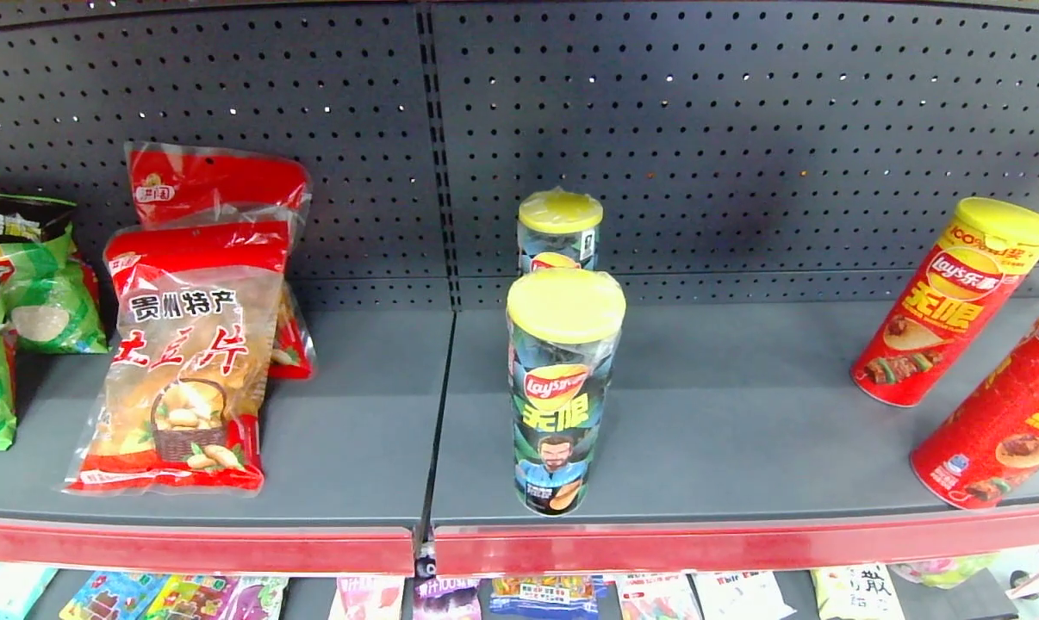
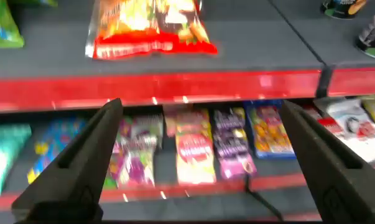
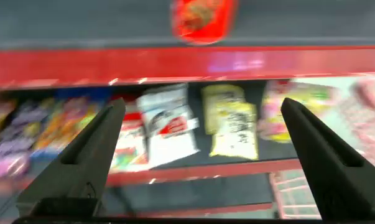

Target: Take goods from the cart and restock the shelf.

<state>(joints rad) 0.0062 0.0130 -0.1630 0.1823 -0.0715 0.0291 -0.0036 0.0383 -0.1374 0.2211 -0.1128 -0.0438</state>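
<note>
On the grey shelf [image 1: 726, 430] stand two dark chip cans with yellow lids, one in front [image 1: 561, 389] and one behind it [image 1: 559, 229]. Two red chip cans [image 1: 950, 301] [image 1: 1002, 422] stand at the right end. Two red-and-clear potato chip bags [image 1: 183, 370] stand at the left; the front bag's lower edge [image 2: 151, 31] appears in the left wrist view. My left gripper [image 2: 199, 155] is open with nothing between its fingers, below the shelf's red front edge [image 2: 156, 87]. My right gripper [image 3: 199, 155] is also open and holds nothing, under a red can's base [image 3: 201, 18].
Green snack bags [image 1: 11, 310] fill the far left of the shelf. The lower shelf carries a row of small colourful packets [image 2: 193, 149] [image 3: 168, 124]. A dark pegboard [image 1: 657, 129] backs the shelf. Free shelf space lies between the dark cans and the red cans.
</note>
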